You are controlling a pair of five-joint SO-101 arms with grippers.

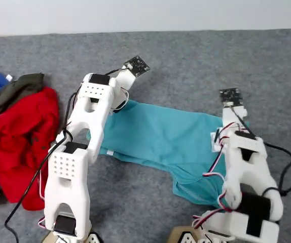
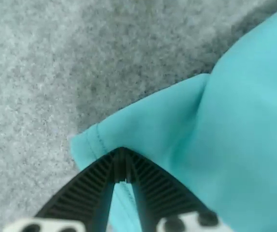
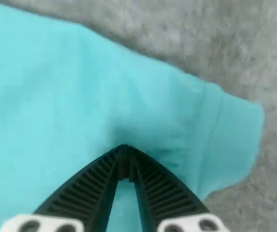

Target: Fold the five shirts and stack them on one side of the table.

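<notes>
Your left gripper [image 2: 122, 166] is clenched on a hemmed sleeve corner of the spread turquoise cloth shirt [image 1: 160, 136] at the end nearer the crumpled red shirt [image 1: 19, 136], and your right gripper [image 3: 124, 164] pinches the end farther from it, so the shirt's long axis runs between them across the grey felt worktop [image 1: 196, 66].

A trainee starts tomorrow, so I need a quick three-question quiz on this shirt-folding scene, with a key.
1. True or false: the left gripper and the right gripper are both shut on the teal shirt.
2. What colour is the biggest shirt in the pile?
3. The teal shirt lies A) spread out on the table, B) folded on the pile, C) rolled into a ball.
Key: 1 true; 2 red; 3 A.
</notes>
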